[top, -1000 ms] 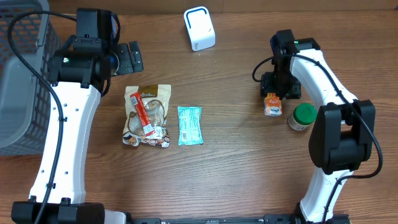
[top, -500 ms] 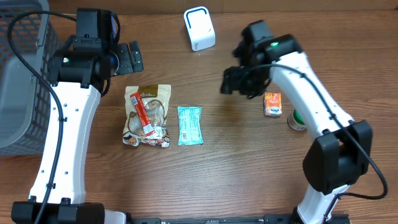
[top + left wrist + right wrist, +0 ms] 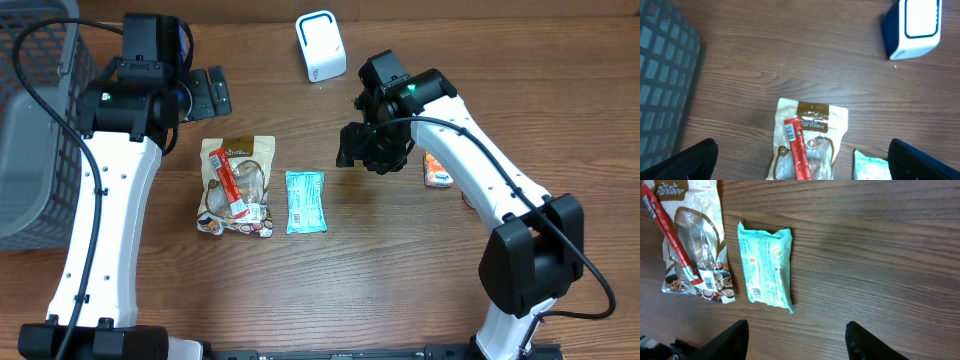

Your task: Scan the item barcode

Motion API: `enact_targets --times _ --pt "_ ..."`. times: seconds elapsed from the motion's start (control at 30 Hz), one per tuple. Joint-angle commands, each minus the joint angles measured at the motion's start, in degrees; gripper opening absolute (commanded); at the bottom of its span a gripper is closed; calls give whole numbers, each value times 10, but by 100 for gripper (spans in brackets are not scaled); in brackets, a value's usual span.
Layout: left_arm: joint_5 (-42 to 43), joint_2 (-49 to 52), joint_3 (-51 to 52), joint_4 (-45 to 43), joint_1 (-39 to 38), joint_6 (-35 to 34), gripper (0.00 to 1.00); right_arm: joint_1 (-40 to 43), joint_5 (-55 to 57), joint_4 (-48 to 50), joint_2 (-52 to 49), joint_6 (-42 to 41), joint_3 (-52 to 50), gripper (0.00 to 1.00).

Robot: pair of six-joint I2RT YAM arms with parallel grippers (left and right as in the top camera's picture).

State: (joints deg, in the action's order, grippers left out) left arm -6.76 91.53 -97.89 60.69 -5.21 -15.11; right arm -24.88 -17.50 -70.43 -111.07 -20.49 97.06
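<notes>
My right gripper [image 3: 797,330] hovers with its jaws apart and empty, near the flat teal plastic snack packet [image 3: 765,265] on the brown wooden table [image 3: 400,270]. My left gripper [image 3: 210,92] gapes wide, empty. I'd pinch the packet's narrow width and leave its barcode uncovered.

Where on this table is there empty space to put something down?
Bare wood spans the near edge, below the snack bag and teal packet. Another free patch lies between the white scanner and the snack bag. It is mostly bare around the orange carton and right gripper.
</notes>
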Motion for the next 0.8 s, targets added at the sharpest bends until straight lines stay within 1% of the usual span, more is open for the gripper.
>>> enact_targets --times 0.0,0.07,0.1,0.17,0.23,0.27,0.33,0.5,0.67,0.73,0.77 --pt "82 1 -7 25 0 -12 100 -2 24 -5 6 -9 -3 63" --pt "147 3 -7 37 -1 -12 100 -2 38 -13 6 -9 -3 63" --pt "174 5 -5 45 -2 -12 96 -2 46 -18 6 -9 -3 63" --pt "203 11 1 59 -9 -12 52 -2 60 -24 6 -9 -4 63" --pt "203 17 16 69 -24 -17 10 -2 61 -22 6 -9 -5 63" --pt "202 21 26 70 -32 -19 4 -2 61 -19 6 -9 -7 63" --pt "194 31 51 70 -51 -21 4 -2 62 -9 6 -7 -16 64" --pt "133 58 109 67 -84 -65 4 -1 79 24 6 -7 -59 66" --pt "132 89 129 49 -102 -68 4 -1 78 77 6 -8 -100 66" --pt "132 105 134 33 -111 -68 4 -1 75 97 6 -8 -112 65" --pt "130 115 134 29 -116 -67 4 -1 74 101 6 -8 -114 63"
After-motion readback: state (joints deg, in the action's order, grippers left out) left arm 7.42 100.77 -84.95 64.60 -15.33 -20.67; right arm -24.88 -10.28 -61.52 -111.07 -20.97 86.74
